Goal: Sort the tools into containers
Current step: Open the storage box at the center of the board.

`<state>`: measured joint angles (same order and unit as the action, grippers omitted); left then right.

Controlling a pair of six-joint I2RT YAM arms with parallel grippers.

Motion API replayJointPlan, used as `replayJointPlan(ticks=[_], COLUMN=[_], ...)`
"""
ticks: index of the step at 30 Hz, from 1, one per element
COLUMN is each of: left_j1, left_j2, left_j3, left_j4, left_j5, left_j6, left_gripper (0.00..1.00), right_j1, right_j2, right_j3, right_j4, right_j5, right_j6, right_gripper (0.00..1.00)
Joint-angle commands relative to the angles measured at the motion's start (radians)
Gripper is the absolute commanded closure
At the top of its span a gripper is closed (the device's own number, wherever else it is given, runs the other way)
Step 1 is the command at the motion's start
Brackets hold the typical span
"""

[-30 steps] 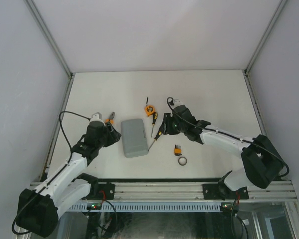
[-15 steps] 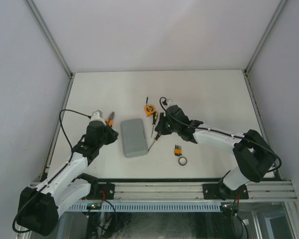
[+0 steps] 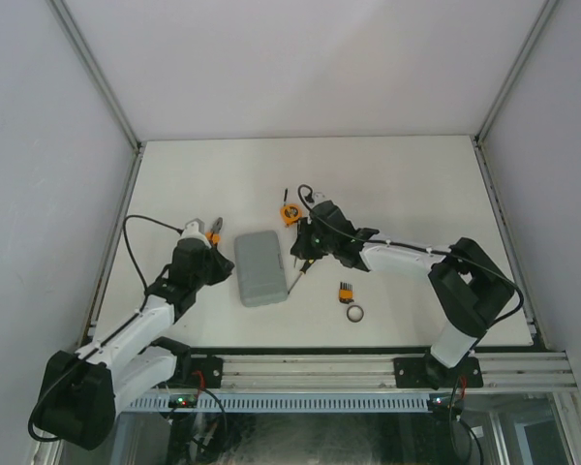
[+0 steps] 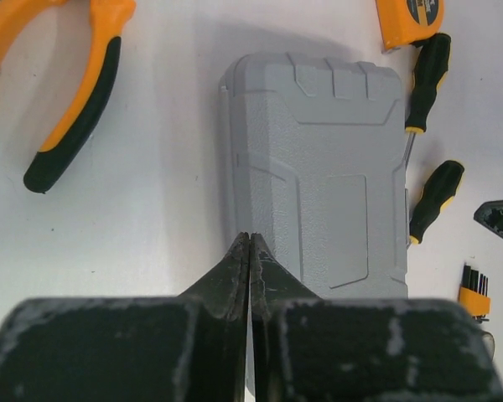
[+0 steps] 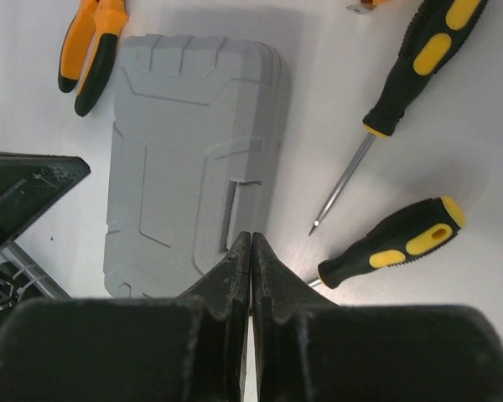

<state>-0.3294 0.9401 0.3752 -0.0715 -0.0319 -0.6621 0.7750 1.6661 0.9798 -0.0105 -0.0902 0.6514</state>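
Observation:
The closed grey case (image 3: 259,267) lies flat between my two arms. My left gripper (image 3: 223,263) is shut and empty, its tips at the case's left edge (image 4: 318,167). My right gripper (image 3: 297,255) is also shut and empty, with its tips at the case's right edge (image 5: 184,167), near the latch. Orange-handled pliers (image 3: 213,231) lie behind the left gripper. Two screwdrivers (image 5: 419,59) (image 5: 394,243) rest right of the case. The tape measure (image 3: 290,213) sits behind them. The bit set (image 3: 345,289) and the dark ring (image 3: 354,313) lie nearer the front.
White walls enclose the table on three sides. A metal rail (image 3: 320,373) with both arm bases runs along the near edge. The right forearm stretches across the table behind the bit set.
Both grippers have shut. The right gripper has moved left over the screwdrivers to the case's right edge. The left gripper has edged closer to the case's left edge.

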Motion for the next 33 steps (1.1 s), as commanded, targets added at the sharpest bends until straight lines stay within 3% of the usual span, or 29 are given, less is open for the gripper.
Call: replayJointPlan(ticks=[1,17,33], left_j1=[0.004,0.004,0.005], left_j2=[0.023,0.091,0.034], left_j3=[-0.016,-0.035,-0.057], left_j4=[0.08,0.139,0.16], left_j5=[0.042,0.072,0.088], left_j6=[0.021,0.025,0.01], left_gripper=[0.95,0.91,0.66], right_j1=[0.01,0.017,0.017], right_j2=[0.026,0.11,0.128], right_j3=[0.069,0.118,0.118], right_j4=[0.036,0.01,0.003], right_j5=[-0.021,-0.061,-0.078], right_j6=[0.018,0.01,0.004], right_gripper=[1.0,1.0,1.0])
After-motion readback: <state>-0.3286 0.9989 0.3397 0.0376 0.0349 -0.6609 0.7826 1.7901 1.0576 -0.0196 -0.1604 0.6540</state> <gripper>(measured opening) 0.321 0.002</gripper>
